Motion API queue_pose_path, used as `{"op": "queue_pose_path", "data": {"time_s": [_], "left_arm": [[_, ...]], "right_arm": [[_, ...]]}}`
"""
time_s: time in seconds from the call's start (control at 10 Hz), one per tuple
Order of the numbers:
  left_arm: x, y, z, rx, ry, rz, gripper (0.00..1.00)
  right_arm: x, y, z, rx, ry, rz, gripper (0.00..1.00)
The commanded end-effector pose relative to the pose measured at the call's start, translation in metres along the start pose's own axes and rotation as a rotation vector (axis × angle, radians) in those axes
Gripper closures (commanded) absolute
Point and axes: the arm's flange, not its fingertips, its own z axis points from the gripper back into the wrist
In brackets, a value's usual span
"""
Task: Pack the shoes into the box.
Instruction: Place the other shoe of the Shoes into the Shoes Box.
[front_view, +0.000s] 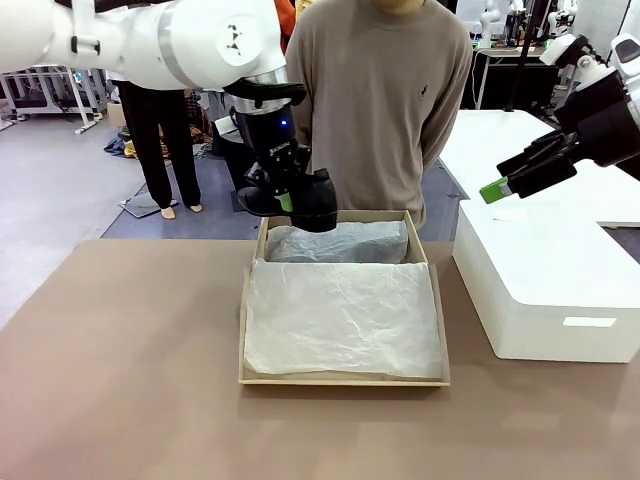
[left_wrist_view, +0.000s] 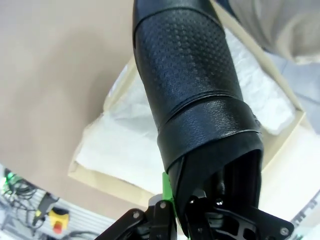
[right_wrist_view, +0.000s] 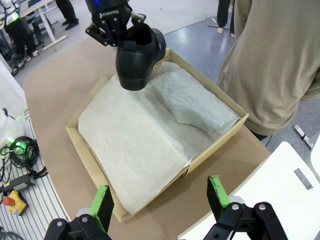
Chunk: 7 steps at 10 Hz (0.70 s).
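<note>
One glossy black shoe (front_view: 312, 200) hangs above the far left corner of the tan cardboard box (front_view: 340, 380), with my left gripper (front_view: 285, 200) shut on its heel end. In the left wrist view the shoe (left_wrist_view: 190, 75) points away from the fingers (left_wrist_view: 165, 192), over the white tissue lining. The right wrist view has the held shoe (right_wrist_view: 137, 57) over the box (right_wrist_view: 75, 142). My right gripper (front_view: 495, 188) is open and holds nothing, hovering right of the box; its green pads (right_wrist_view: 102, 200) stand wide apart. The second shoe is out of sight.
Crinkled tissue (front_view: 340, 315) covers the box floor, and a tissue-wrapped bulge (front_view: 345, 243) lies along the far end. A large white box (front_view: 560, 290) stands to the right on the brown table (front_view: 120, 380). A person in a beige sweater (front_view: 380, 90) stands just behind the box.
</note>
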Motion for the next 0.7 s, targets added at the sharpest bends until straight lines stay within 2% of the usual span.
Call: {"op": "queue_pose_path", "data": {"time_s": [0.0,0.1,0.6], "left_arm": [[-0.003,-0.001,0.006,0.020,-0.119,0.044,1.00],[0.000,0.000,0.000,0.000,0.000,0.000,1.00],[-0.003,-0.002,-0.005,0.005,-0.023,0.012,1.00]], "right_arm": [[0.000,-0.001,0.000,0.000,-0.004,-0.001,0.00],[0.000,-0.001,0.000,0.000,-0.004,-0.001,0.00],[0.000,-0.001,0.000,0.000,-0.004,-0.001,0.00]]}}
